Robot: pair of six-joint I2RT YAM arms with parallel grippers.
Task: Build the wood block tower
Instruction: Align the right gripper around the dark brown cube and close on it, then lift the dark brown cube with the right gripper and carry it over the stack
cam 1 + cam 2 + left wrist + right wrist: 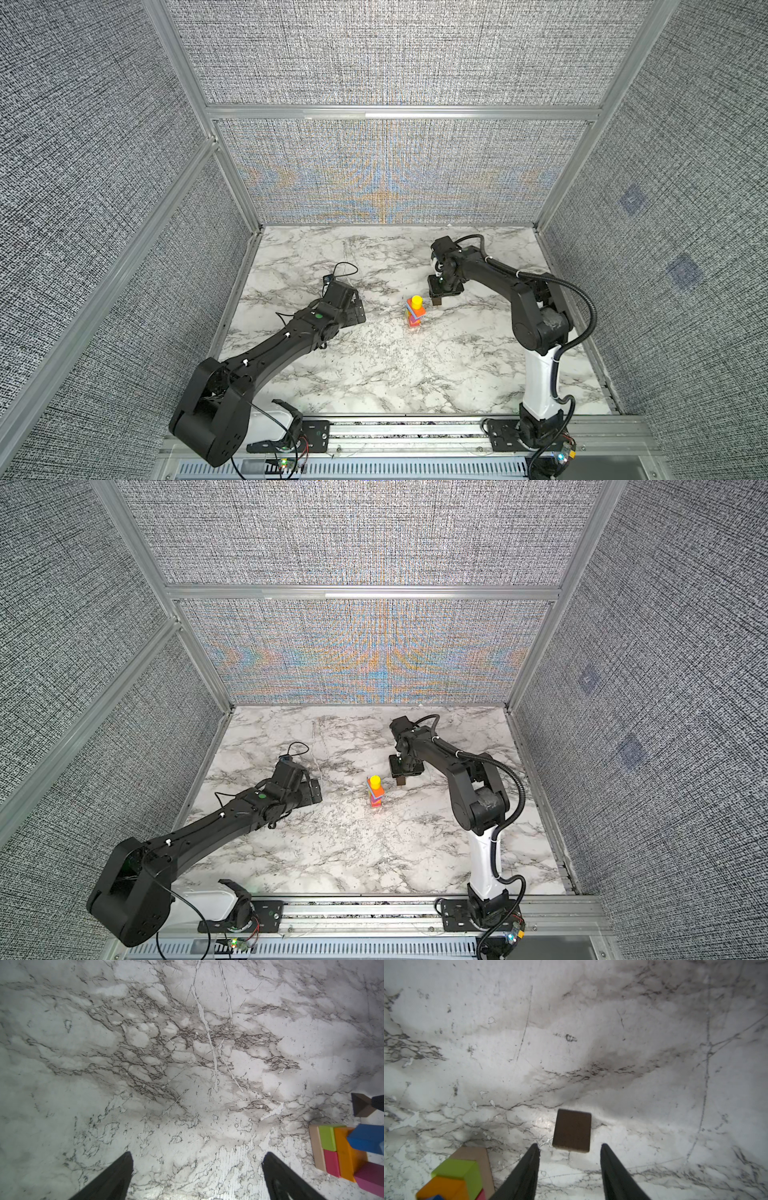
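Two grippers hang over a marble bench (pixel 374 374). Near its middle stands the tower (pixel 414 312), a narrow multicoloured stack capped by a yellow cylinder (pixel 417 299). Right gripper (pixel 569 1145), just beside the tower toward the right edge: jaws apart, with a gap on each side of the dark brown block (pixel 572 1130) at their tips. Left gripper (pixel 197 1154), toward the left edge and well apart from the tower: jaws wide apart, only bench between them.

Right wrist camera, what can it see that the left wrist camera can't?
Only the right wrist view: both fingers of the right gripper and the whole flat face of the brown block. Only the left wrist view: the wide-open left gripper and the magenta block of the tower. Both: the marble table, the brown block and the tower.
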